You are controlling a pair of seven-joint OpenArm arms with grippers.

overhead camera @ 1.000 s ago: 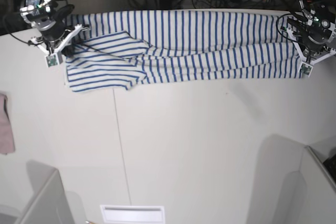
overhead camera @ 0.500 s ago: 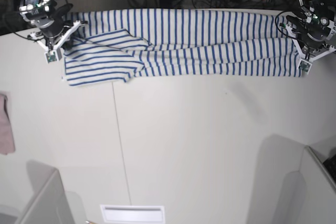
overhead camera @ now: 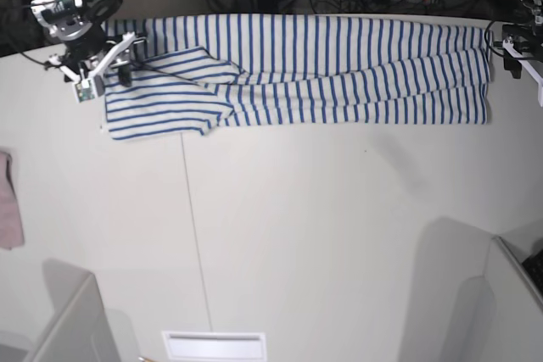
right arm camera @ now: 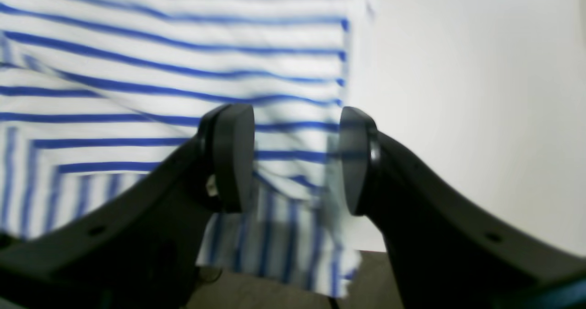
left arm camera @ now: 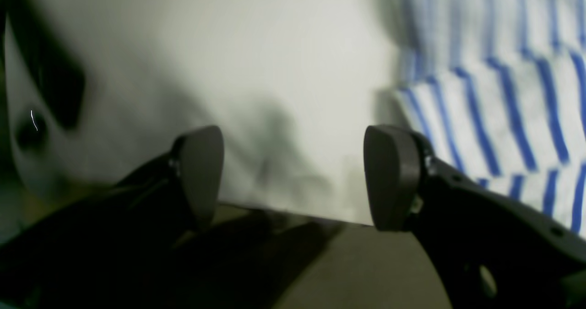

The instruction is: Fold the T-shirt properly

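Cloth fills the far edge of the desk [overhead camera: 280,235]: the T-shirt [overhead camera: 339,65] lies as a long flat band along it, folded lengthwise, with one short sleeve [overhead camera: 161,108] spread toward the near side at the base view's left end; the fabric is soft white knit with thin blue stripes, lightly wrinkled where the layers overlap.

The right hand [overhead camera: 102,61] is tilted down over the shirt's sleeve end at the base view's left; in its wrist view the right hand [right arm camera: 296,158] has its dark, rounded matte fingers [right arm camera: 231,158] parted, with a fold of striped cloth lying in the gap between them but not pinched; the shirt's edge ends just past the far finger, bare desk beside it.

The left hand [overhead camera: 519,47] sits at the base view's right edge, just beyond the shirt's other end and mostly cut off by the frame; in its wrist view the left hand [left arm camera: 293,176] is spread wide and empty over the pale smooth desk, the striped hem just beside one finger [left arm camera: 393,176]; the view is blurred.

A plain pink cloth [overhead camera: 8,201] lies at the desk's left edge, well apart from the shirt.
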